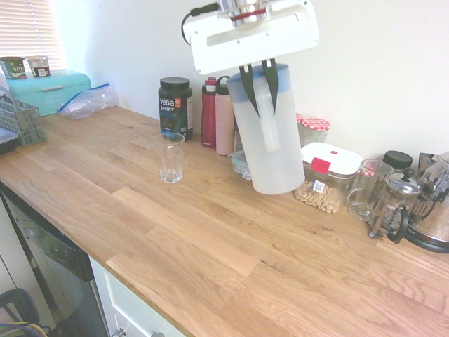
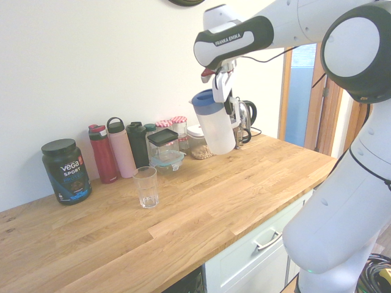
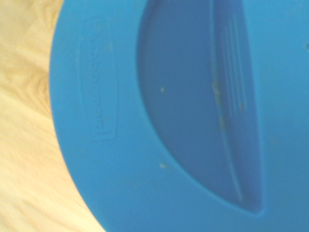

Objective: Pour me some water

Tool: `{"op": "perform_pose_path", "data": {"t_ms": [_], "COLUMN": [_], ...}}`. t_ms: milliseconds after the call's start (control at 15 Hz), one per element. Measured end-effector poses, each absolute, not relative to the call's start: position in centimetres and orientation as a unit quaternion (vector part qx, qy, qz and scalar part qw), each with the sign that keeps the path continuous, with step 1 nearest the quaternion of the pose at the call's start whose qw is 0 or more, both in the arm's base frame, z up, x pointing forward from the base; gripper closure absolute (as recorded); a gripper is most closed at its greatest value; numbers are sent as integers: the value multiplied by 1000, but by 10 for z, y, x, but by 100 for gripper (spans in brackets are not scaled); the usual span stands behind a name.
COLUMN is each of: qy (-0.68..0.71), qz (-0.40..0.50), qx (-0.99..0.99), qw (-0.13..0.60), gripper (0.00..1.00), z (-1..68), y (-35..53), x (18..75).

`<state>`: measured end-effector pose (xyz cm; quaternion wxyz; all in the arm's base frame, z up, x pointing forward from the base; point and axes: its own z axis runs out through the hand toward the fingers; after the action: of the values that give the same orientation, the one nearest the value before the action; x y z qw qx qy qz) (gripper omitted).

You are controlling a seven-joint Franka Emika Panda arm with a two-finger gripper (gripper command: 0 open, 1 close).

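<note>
Jug (image 1: 270, 133) lifted clear of bench (image 1: 210, 246), pinched at handle by hand (image 1: 258, 68), hanging almost upright, off to one side of glass (image 1: 170, 157); glass looks empty, pouring not yet begun

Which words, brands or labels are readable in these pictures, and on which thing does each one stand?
"vega SPORT": on the dark tub beside the bottles, readable in both exterior views.
"FRANKA EMIKA": on the robot arm, second exterior view.
Raised lettering on the blue lid of the pitcher, wrist view: too blurred to read.
Small label on the box of nuts: too small to read.
</note>
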<state>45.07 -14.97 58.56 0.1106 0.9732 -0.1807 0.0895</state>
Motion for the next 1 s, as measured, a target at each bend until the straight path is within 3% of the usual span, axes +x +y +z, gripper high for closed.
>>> {"op": "perform_pose_path", "data": {"t_ms": [533, 1000], "qy": [-378, -437], "qz": [127, 127], "qx": [917, 890], "qw": [15, -5], "gripper": [100, 100], "z": [514, 502], "y": [-172, -175], "x": [443, 431]}}
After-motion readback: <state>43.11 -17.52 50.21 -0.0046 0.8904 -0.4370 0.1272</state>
